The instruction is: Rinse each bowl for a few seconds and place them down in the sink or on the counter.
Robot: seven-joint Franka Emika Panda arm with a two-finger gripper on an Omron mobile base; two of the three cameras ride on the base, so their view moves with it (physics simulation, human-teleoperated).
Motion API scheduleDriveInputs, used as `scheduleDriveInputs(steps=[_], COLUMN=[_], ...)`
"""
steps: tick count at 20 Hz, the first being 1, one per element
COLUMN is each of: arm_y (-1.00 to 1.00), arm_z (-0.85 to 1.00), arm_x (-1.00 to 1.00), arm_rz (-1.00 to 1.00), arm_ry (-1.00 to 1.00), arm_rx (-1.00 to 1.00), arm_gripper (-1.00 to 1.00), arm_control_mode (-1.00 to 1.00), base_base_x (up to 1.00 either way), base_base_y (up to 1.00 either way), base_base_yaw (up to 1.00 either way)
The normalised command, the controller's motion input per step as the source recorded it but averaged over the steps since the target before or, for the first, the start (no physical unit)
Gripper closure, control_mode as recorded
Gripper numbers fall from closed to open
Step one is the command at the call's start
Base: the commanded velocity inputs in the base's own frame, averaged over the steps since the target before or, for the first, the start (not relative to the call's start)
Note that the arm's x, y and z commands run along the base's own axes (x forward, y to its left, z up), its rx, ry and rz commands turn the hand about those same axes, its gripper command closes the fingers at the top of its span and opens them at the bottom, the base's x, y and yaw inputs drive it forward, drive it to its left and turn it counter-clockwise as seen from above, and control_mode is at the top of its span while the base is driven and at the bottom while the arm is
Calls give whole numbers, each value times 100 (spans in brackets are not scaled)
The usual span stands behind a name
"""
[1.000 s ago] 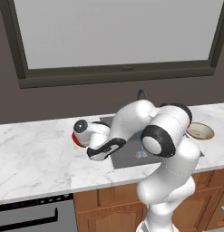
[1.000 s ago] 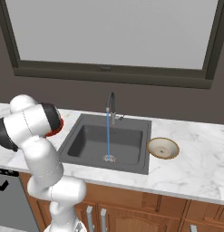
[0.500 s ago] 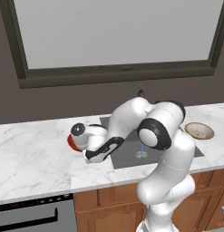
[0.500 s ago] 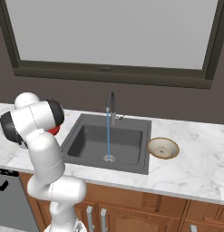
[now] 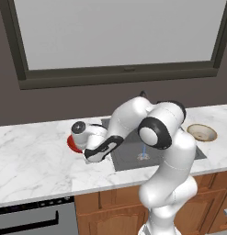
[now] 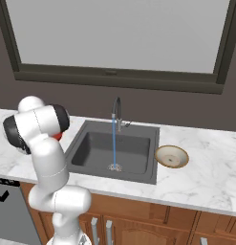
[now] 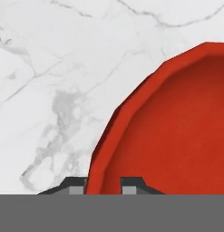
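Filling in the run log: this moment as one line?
gripper: open around red bowl rim | bowl over counter | faucet running | beige bowl untouched

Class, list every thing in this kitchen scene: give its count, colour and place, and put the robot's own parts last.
Red bowl: one, red, on counter left of sink, rim between gripper fingers.
Beige bowl: one, cream with brown rim, on counter right of sink.
Sink: one, dark grey, set into counter.
Faucet: one, dark, behind sink, water running.
Counter: one, white marble, over wooden cabinets.
Window: one, dark-framed, above.
Arm: one, white.
Gripper: one, dark, open around red bowl's rim.
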Motion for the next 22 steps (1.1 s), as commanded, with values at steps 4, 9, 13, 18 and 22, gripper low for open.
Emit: scheduleDriveInputs(steps=[4,9,13,18,22], arm_y=[35,21,9,0,0], arm_z=[-8,0,0,14,33], arm_x=[-1,-7,-12,-19,-17], arm_rz=[2,0,0,0,0], arm_ry=[1,-2,-4,-9,-10], arm_rx=[0,0,-1,-4,-4], arm_gripper=[-100,-100,-100,-100,-100], arm_control_mode=[-100,-100,-100,-100,-100], base_base_x=[0,0,0,0,0], base_base_y=[0,0,0,0,0], base_base_yaw=[0,0,0,0,0])
